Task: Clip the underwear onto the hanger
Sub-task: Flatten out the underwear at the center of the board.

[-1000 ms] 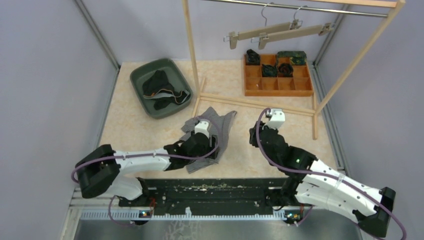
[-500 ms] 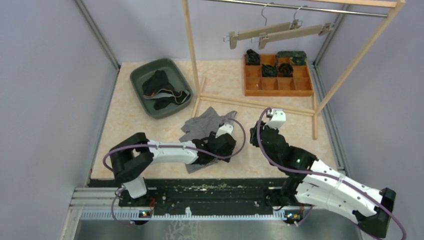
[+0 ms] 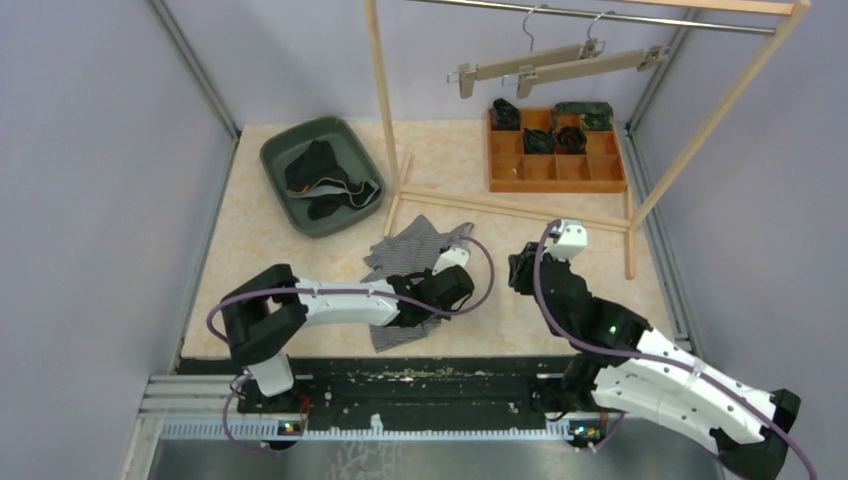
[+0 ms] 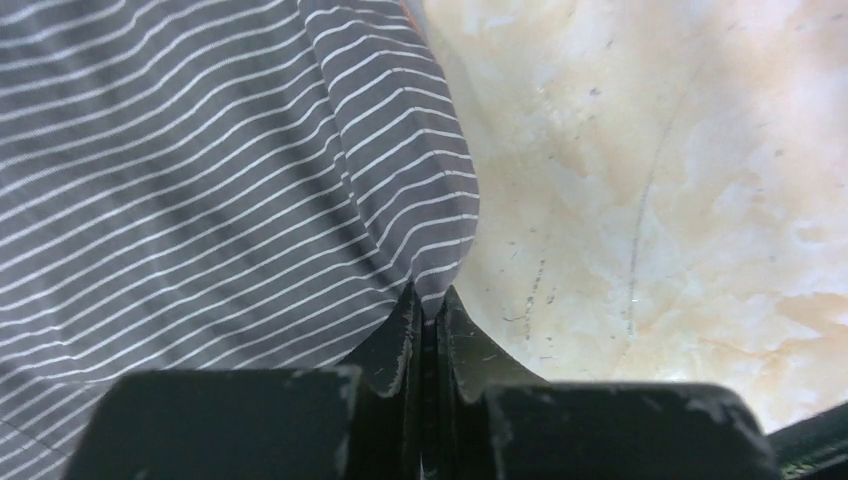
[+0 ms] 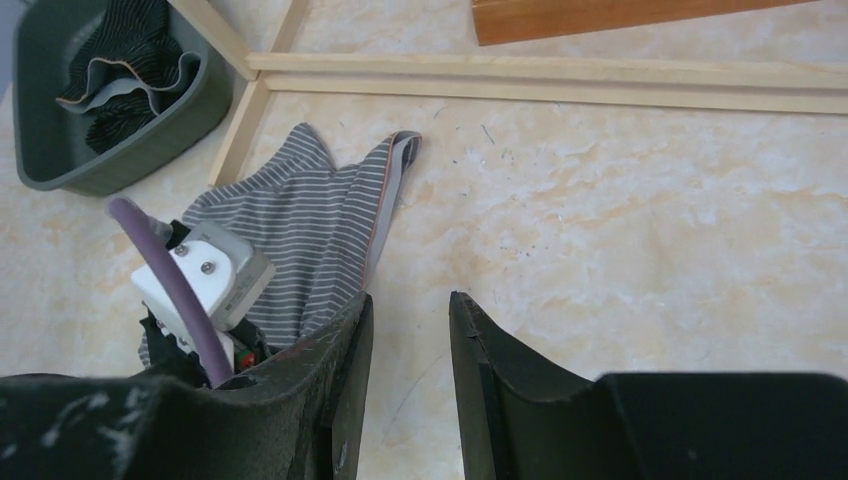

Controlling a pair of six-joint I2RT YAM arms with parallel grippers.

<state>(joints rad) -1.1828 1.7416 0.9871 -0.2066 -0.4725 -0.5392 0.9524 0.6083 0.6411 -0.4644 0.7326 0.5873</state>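
Note:
The grey white-striped underwear (image 3: 408,245) lies crumpled on the table in front of the rack. My left gripper (image 3: 462,288) is at its right edge, low on the table. In the left wrist view its jaws (image 4: 428,296) are shut on a fold of the striped underwear (image 4: 200,170). My right gripper (image 3: 520,270) hovers just to the right, open and empty (image 5: 410,300), with the underwear (image 5: 300,215) and the left wrist ahead of it. Two wooden clip hangers (image 3: 555,62) hang on the rail at the top.
A green bin (image 3: 283,195) holding dark garments (image 3: 320,170) stands at the back left. A wooden compartment tray (image 3: 555,172) with rolled dark items sits at the back right. The rack's wooden base rails (image 3: 510,205) and post (image 3: 382,90) cross the table behind the underwear.
My left arm swung to the underwear's right edge and its jaws closed on the fabric. The right gripper shifted slightly right and up.

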